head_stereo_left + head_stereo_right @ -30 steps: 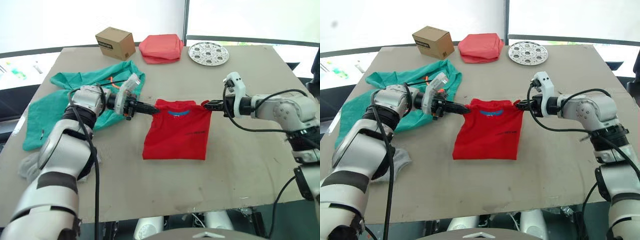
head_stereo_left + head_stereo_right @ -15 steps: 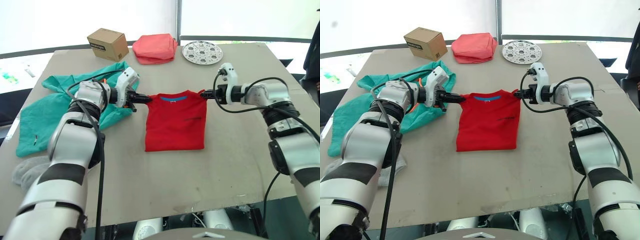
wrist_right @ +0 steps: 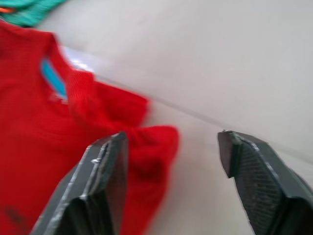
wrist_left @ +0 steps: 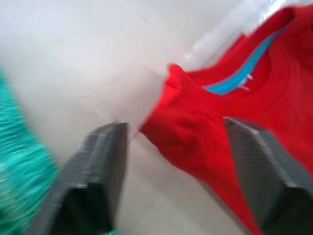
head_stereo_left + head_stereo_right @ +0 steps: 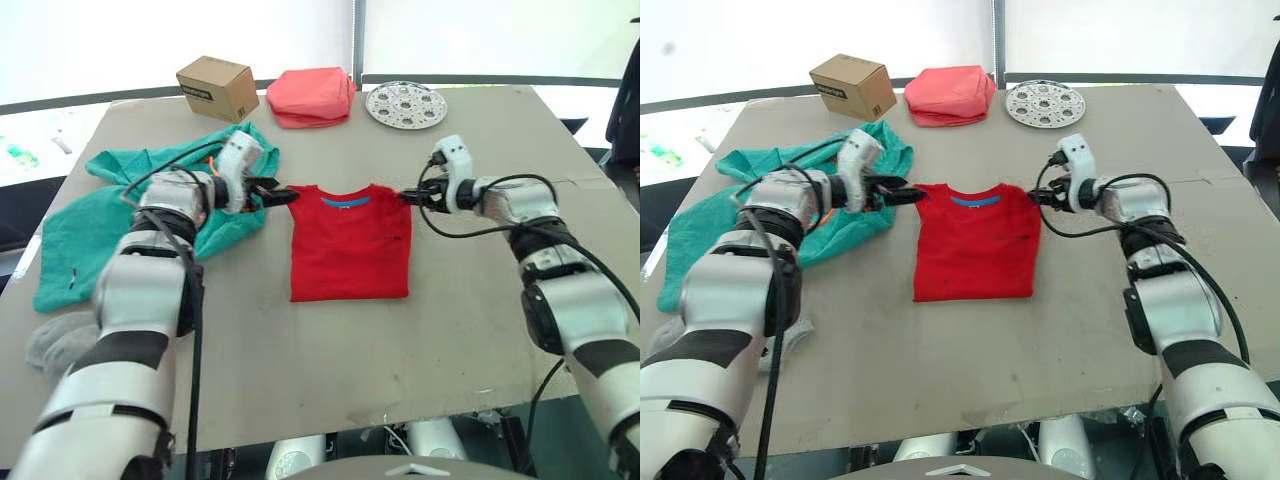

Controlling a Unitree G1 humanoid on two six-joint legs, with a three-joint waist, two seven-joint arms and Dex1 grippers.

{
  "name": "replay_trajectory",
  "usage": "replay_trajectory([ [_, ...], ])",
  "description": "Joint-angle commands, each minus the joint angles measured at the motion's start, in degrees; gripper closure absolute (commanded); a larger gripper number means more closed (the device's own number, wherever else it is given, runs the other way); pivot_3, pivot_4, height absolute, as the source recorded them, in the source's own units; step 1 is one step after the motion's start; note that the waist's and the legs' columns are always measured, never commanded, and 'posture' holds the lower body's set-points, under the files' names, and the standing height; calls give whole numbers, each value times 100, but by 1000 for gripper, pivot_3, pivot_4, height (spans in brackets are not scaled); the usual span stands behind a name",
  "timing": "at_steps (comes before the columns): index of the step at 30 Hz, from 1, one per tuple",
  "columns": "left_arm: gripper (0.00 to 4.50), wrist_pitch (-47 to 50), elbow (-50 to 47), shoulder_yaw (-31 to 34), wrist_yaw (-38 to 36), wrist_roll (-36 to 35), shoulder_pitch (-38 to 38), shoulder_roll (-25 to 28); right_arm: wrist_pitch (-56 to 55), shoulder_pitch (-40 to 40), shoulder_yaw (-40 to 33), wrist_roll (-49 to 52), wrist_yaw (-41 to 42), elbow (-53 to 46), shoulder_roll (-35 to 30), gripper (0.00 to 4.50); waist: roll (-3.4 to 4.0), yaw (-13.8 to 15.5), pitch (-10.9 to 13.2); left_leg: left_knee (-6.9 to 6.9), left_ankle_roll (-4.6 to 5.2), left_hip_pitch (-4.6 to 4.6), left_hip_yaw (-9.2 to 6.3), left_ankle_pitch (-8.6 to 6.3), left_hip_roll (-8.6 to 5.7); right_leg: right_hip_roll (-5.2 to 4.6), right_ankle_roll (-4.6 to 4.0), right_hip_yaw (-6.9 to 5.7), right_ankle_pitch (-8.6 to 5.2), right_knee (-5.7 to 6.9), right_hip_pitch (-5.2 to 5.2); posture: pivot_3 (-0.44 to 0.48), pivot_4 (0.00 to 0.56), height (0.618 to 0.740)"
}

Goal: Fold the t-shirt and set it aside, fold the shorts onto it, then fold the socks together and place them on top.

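The red t-shirt (image 5: 350, 245) lies folded into a rectangle at the table's middle, its blue neckband toward the far side. My left gripper (image 5: 277, 193) is at the shirt's far left corner with its jaws open; in the left wrist view that loose corner (image 4: 190, 122) lies between the spread fingers (image 4: 100, 176). At the far right corner my right gripper (image 5: 409, 197) is open too, and the cloth (image 3: 54, 142) reaches just past one finger (image 3: 102, 181). The teal shorts (image 5: 110, 205) lie crumpled to the left. The grey socks (image 5: 55, 340) sit near the front left edge.
Along the table's far edge stand a cardboard box (image 5: 217, 86), a folded salmon-pink cloth bundle (image 5: 312, 96) and a round perforated metal plate (image 5: 405, 103). Bare tabletop (image 5: 480, 330) stretches in front of and to the right of the shirt.
Both grippers were shut on the shirt's far corners and have opened, letting the cloth go. The shirt has moved a little toward the far side and now lies flat.
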Motion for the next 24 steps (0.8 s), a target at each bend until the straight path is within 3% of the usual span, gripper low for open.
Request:
replay_trajectory([
  [1,1088,594,-757,640,-544,-664,75,56,718,813,-448,368,-256,-2494,-169,1592,0,6,-1,-2,-2,0,-3,1,0,-5,0,-2,0,-1,1,0,150,736],
  [3,1088,903,-1360,848,-702,-945,377,3,1143,1310,-727,679,-476,-3596,-69,1592,3,8,-3,-2,-5,1,-5,3,0,-15,0,-4,0,0,2,0,150,736],
  [4,1088,1000,-2127,965,-634,-1156,877,-110,1129,1661,-713,777,-548,-4207,81,1592,12,-7,-7,-2,-8,4,-7,4,1,-22,0,-3,0,0,3,0,150,736],
  [6,1038,1344,-3831,1273,-140,-1617,1999,-444,1088,2239,-488,788,-819,-4992,501,1048,23,-51,-15,-4,-13,19,-3,7,2,-26,0,13,0,-3,6,0,150,736],
  [7,1038,1408,-4550,1429,95,-1820,2496,-609,1035,2451,-346,723,-945,-5169,688,905,25,-97,-17,-5,-14,28,-3,7,2,-27,-1,17,0,-3,12,0,150,736],
  [8,1038,1527,-5244,1549,328,-2002,2936,-763,920,2596,-191,585,-1052,-5187,820,330,22,-116,-17,-6,-22,33,-3,12,2,-26,0,19,1,-8,12,0,150,736],
  [9,1038,1683,-5917,1606,547,-2149,3352,-881,763,2708,-53,445,-1113,-5140,922,66,20,-146,-18,-3,-23,43,-4,12,3,-28,-2,25,0,2,18,0,150,736],
  [12,1038,1864,-7604,1430,791,-2266,4648,-901,275,2954,417,21,-1186,-4713,1133,7,17,-126,-14,-10,-26,46,-6,12,5,-26,-3,24,1,-1,15,0,150,736],
  [15,1038,1830,-8385,1358,811,-2376,5394,-789,-158,3153,1084,-543,-982,-4023,987,7,18,-82,-15,-10,-28,65,-4,12,3,-28,-9,25,3,-6,30,0,150,736],
  [19,16,1517,-8889,1374,511,-2505,6015,-460,-446,3573,998,-619,-1040,-4181,936,0,19,25,-22,-12,-48,87,-13,-4,2,-31,-30,14,-10,-33,58,0,150,736],
  [24,16,1544,-9542,1724,-122,-3015,6884,243,775,4469,168,289,-1251,-6335,885,0,28,55,-16,-37,-51,69,-29,-5,5,-29,-31,4,-7,-57,53,0,150,736],
])
